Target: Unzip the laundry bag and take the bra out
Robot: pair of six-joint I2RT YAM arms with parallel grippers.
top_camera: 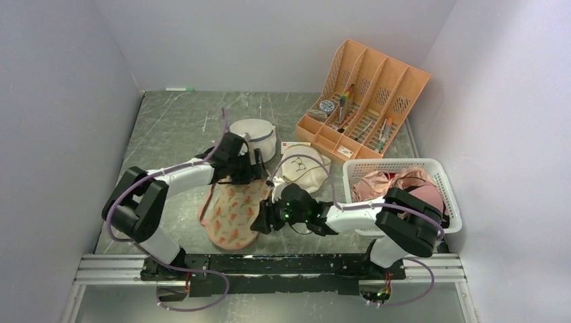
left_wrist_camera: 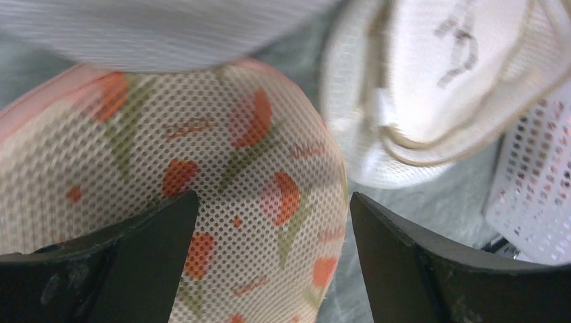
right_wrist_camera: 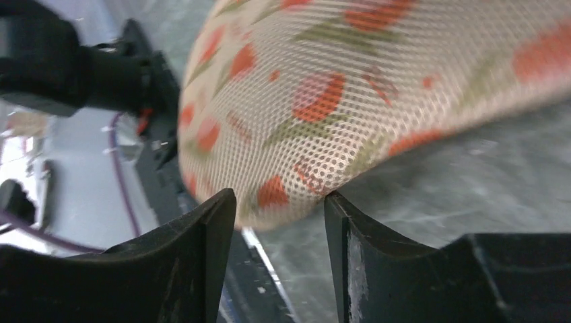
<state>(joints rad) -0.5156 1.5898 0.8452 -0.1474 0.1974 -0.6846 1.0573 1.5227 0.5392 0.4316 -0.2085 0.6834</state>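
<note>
Laundry bag [top_camera: 232, 212] lies flat on the grey marble-look table [top_camera: 175, 128], centre-left, long axis running far to near, near lobe close to the arm bases. Beige mesh w/ orange-red print. Pink edging shows along its rim at upper left of the left wrist view. Can't tell if the zip is open or closed. L arm reaches in from the left. Left gripper [left_wrist_camera: 273, 202] is over the bag's far end, jaws spread wide w/ printed mesh filling the gap between them, nothing grasped, so released. R arm comes in from the right, low over the table. Right gripper [right_wrist_camera: 279, 198] is at the right edge of the bag's near lobe, jaws roughly half-closed w/ the bag's rounded edge sitting between the fingertips. Can't tell whether the fabric is actually pinched or just bracketed. White dome mesh bag [top_camera: 254, 138] sits just beyond the left gripper, apart from the laundry bag. Round cream bag [top_camera: 303, 171] w/ glasses drawing is just right of the laundry bag's far end, between it and the white basket [top_camera: 390, 163]. Pink garments [top_camera: 394, 185] are piled in the basket at the right side of the table. Orange organizer [top_camera: 367, 87] stands at far right w/ pens and small items in its slots.
</note>
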